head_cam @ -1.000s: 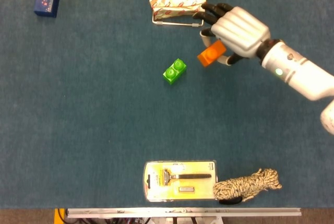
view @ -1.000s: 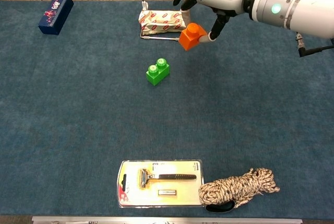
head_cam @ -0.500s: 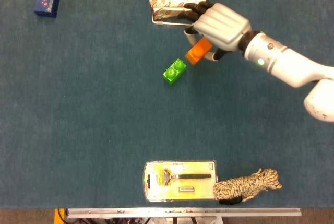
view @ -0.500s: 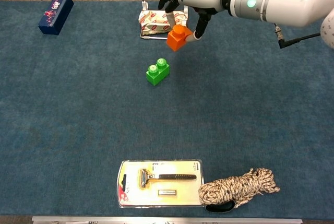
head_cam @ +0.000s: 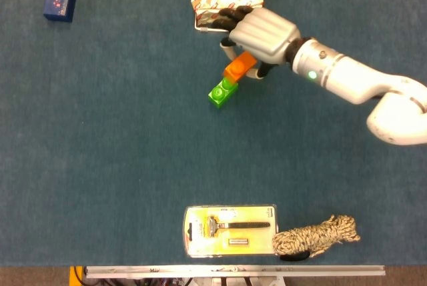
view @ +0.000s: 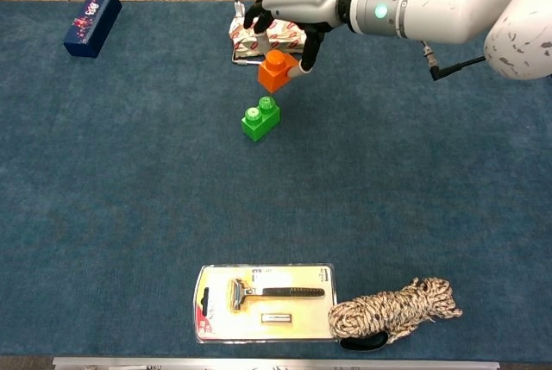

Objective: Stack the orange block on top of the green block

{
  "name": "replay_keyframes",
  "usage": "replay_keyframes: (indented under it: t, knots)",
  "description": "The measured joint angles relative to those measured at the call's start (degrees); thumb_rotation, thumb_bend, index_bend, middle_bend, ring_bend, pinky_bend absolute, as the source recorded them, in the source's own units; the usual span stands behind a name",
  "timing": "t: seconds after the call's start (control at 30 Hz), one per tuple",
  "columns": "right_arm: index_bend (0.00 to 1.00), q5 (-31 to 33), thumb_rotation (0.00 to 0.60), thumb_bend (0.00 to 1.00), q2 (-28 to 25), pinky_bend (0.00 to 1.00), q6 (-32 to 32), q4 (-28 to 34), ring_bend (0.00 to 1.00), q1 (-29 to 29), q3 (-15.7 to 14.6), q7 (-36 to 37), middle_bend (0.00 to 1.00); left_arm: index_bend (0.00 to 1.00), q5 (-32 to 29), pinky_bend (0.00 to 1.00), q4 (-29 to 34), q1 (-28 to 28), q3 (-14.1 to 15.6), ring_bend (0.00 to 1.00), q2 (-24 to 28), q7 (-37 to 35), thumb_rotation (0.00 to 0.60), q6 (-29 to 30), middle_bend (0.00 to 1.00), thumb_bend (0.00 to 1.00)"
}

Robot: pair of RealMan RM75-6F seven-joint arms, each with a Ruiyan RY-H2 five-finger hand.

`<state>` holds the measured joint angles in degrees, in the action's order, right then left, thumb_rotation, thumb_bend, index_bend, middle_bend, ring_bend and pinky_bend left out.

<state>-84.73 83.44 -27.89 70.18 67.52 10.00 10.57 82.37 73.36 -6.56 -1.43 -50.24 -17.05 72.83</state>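
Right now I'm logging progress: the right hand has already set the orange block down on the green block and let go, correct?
Not yet. The chest view shows the right hand gripping the orange block, held above the green block with a gap between them.

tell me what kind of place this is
Probably a robot test bench, not a home: a blue felt-covered table, unrelated props such as a packaged razor and rope bundle, and slatted panelling behind.
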Motion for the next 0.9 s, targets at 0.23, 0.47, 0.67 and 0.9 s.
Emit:
replay_keyframes:
  t: [0.23, 0.47, 0.67, 0.9]
  knots:
    - [0.57, -2.28, 0.600, 0.24, 2.54, 0.15, 0.35, -3.30, 0.03, 2.05, -1.50, 3.70, 0.16, 0.38, 0.02, 0.21, -1.41, 0.37, 0.32, 0.08, -0.29, -1.45, 0.600, 0.24, 0.28, 0.21]
    - [0.57, -4.21, 0.600, 0.25, 4.48, 0.15, 0.87, -5.92, 0.03, 4.34, -3.01, 6.93, 0.16, 0.38, -0.16, 0.21, -2.09, 0.84, 0.40, 0.08, -0.32, -2.63, 0.600, 0.78, 0.28, 0.21]
    - [0.57, -5.60, 0.600, 0.25, 5.92, 0.15, 1.14, -8.00, 0.03, 6.00, -4.24, 9.58, 0.16, 0.38, -0.70, 0.21, -2.82, 1.17, 0.40, 0.08, -0.38, -3.37, 0.600, 0.72, 0.28, 0.21]
    - [0.57, -7.15, 0.600, 0.25, 7.52, 0.15, 0.89, -10.37, 0.03, 7.48, -5.92, 13.32, 0.16, 0.38, -1.05, 0.21, -3.28, 1.51, 0.40, 0.08, -0.40, -4.01, 0.600, 0.73, 0.28, 0.21]
